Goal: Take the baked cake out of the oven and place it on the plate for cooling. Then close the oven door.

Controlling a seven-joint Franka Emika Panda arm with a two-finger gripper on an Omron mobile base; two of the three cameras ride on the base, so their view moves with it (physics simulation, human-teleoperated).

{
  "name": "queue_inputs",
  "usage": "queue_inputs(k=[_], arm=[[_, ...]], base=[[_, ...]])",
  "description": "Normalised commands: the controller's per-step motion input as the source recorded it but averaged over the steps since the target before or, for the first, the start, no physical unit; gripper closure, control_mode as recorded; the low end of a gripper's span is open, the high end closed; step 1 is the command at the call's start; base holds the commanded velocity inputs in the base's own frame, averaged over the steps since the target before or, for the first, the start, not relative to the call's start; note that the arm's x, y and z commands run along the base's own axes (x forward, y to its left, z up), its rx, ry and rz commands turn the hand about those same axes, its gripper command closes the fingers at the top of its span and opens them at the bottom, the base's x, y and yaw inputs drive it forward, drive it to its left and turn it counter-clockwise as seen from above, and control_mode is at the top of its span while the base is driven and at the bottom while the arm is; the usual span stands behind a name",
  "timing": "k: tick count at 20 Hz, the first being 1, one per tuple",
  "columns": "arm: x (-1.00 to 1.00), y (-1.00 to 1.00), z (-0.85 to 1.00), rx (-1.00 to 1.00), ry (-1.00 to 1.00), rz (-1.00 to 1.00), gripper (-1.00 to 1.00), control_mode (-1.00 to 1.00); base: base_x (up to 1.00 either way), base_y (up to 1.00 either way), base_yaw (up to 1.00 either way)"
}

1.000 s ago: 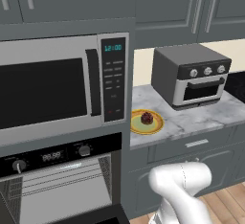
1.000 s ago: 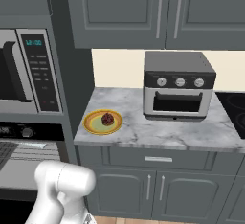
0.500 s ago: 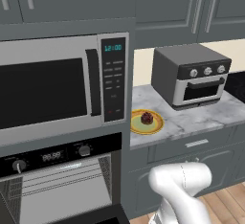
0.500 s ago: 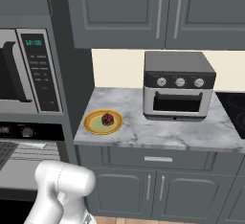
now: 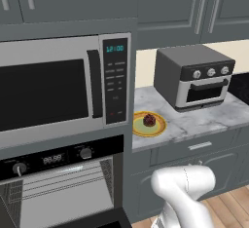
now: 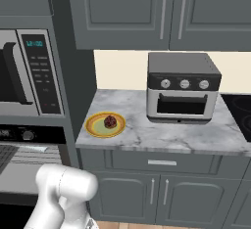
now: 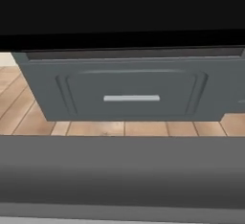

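Gripper jaws stand spread wide and hold nothing; the hand is low, facing a grey drawer front [image 7: 131,94] under a broad black edge, apparently the lowered oven door [image 7: 122,17], whose long axis runs horizontally above the hand. Next up, the oven [image 5: 58,193] cavity is open, wire racks bare. Farther right, on the marble counter [image 6: 196,137], the baked cake [image 6: 110,122] sits centred on the plate [image 6: 94,127], beside the toaster oven [image 6: 182,88].

Dark grey shaker wall cabinets [image 6: 162,12]; cream backsplash [image 6: 122,69]; grey-veined white marble counter [image 6: 166,135]; light wood plank floor [image 7: 124,128]; grey drawer front [image 7: 131,91].
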Motion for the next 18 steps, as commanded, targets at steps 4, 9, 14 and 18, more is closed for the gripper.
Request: queue_inputs(k=[4, 9, 14, 18], arm=[[0.56, 0.11, 0.02, 0.00, -0.14, 0.00, -1.00, -1.00], [0.58, 0.10, 0.03, 0.01, -0.13, 0.00, -1.00, -1.00], [0.60, 0.10, 0.05, 0.01, -0.13, 0.00, -1.00, -1.00], [0.61, 0.11, 0.07, 0.01, -0.15, 0.00, -1.00, -1.00]], base=[[0.00, 0.00, 0.00], [0.00, 0.00, 0.00], [0.00, 0.00, 0.00], [0.00, 0.00, 0.00]])
